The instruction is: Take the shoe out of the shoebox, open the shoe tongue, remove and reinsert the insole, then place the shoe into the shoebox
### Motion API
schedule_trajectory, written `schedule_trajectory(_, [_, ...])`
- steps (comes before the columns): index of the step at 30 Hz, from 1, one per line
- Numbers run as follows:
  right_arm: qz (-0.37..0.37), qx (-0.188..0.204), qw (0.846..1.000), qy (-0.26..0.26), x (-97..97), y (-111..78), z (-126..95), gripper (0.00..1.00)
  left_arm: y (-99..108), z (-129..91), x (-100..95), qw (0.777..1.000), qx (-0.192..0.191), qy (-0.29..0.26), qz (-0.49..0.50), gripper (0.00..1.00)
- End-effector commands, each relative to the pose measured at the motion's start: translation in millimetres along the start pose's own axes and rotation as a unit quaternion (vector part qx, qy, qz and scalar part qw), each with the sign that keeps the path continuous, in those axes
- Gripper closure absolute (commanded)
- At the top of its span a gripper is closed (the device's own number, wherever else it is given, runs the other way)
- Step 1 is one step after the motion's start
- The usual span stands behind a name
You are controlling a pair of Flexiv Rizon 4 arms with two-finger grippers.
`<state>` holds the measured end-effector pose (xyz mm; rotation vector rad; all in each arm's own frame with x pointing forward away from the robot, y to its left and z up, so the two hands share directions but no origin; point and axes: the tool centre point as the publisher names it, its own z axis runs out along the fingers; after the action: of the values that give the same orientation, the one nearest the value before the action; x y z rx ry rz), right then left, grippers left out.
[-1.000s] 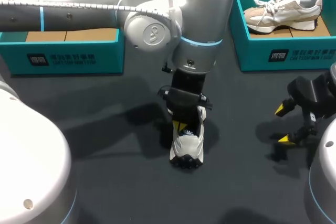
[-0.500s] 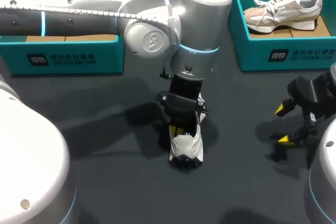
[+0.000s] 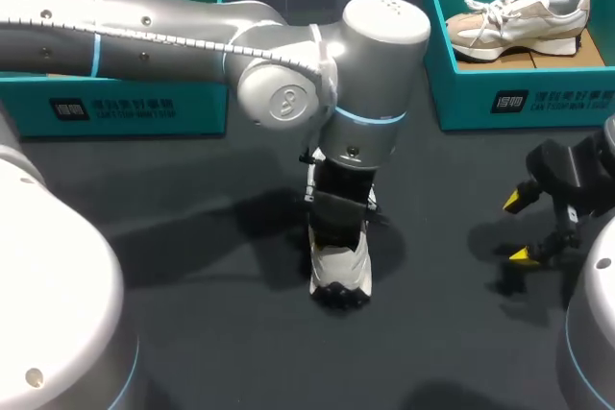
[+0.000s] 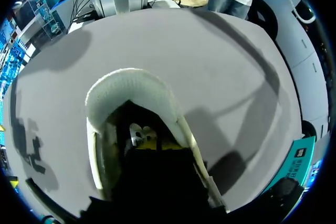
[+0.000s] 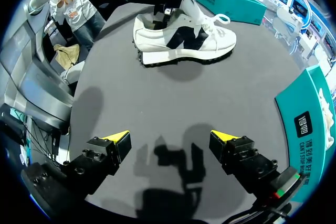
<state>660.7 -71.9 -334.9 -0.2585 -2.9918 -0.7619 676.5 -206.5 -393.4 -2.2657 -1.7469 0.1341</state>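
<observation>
Dark grey table [image 3: 192,333] lies under both of my arms. The white shoe [image 3: 341,274] is already out of its box and stands on its sole on the table, so I think the first step is done.

My left gripper [image 4: 149,140] is pushed down into the top hole of the shoe. The soft heel rim curves around just ahead of it. It is dark in there, and the jaws are closed, but I cannot tell if they hold anything.

My right gripper [image 5: 170,142] hangs just above the table with its jaws wide apart and nothing between them. The shoe is well ahead of it and off to one side.

I see no insole lying on the table, so my guess is that it is not out yet. I think we are at the tongue step or just starting on the insole.

What I think is left to do: pull the insole out, put it back in, then lift the shoe into a shoebox. One teal shoebox [image 3: 125,108] sits beyond my left gripper, partly hidden by my arm. Another teal box [image 3: 524,103], beyond my right gripper, holds a second shoe [image 3: 519,18].
</observation>
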Motion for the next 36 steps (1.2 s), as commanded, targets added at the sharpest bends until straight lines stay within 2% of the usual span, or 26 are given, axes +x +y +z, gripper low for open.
schedule_trajectory(1, [0.000, 0.001, 1.000, -0.001, 1.7, -0.3, -0.4, 0.00, 1.7, 14.0, -6.4, 1.000, -0.016, -0.020, -0.013, 1.00])
schedule_trajectory(4, [0.000, 0.001, 1.000, -0.001, 1.7, -0.3, -0.4, 0.00, 3.2, 8.6, -8.3, 0.999, -0.018, -0.035, -0.015, 1.00])
schedule_trajectory(9, [0.000, 0.001, 1.000, -0.001, 1.7, -0.3, -0.4, 0.00, 2.0, -14.0, -5.3, 0.998, -0.036, -0.045, -0.011, 1.00])
schedule_trajectory(12, [0.000, 0.001, 1.000, -0.001, 1.7, -0.3, -0.4, 0.00, 2.5, -25.6, -3.3, 0.998, -0.051, -0.039, -0.013, 1.00])
schedule_trajectory(16, [0.000, 0.001, 1.000, -0.001, 1.7, -0.3, -0.4, 0.00, 8.8, -30.2, -3.5, 0.996, -0.083, -0.008, -0.024, 1.00])
schedule_trajectory(18, [0.000, 0.001, 1.000, -0.001, 1.7, -0.3, -0.4, 0.00, 12.5, -28.3, -3.9, 0.994, -0.101, 0.016, -0.031, 1.00])
schedule_trajectory(23, [0.000, 0.001, 1.000, -0.001, 1.7, -0.3, -0.4, 0.00, 13.8, -25.5, 0.6, 0.992, -0.110, 0.044, -0.042, 1.00])
schedule_trajectory(28, [0.000, 0.001, 1.000, -0.001, 1.7, -0.3, -0.4, 0.00, 13.4, -1.4, 3.8, 0.988, -0.125, 0.073, -0.052, 1.00])
schedule_trajectory(32, [0.000, 0.001, 1.000, -0.001, 1.7, -0.3, -0.4, 0.00, 16.8, 17.3, 5.4, 0.989, -0.118, 0.068, -0.064, 1.00])
schedule_trajectory(36, [0.000, 0.001, 1.000, -0.001, 1.7, -0.3, -0.4, 0.00, 21.1, 28.7, 4.7, 0.990, -0.113, 0.010, -0.084, 1.00])
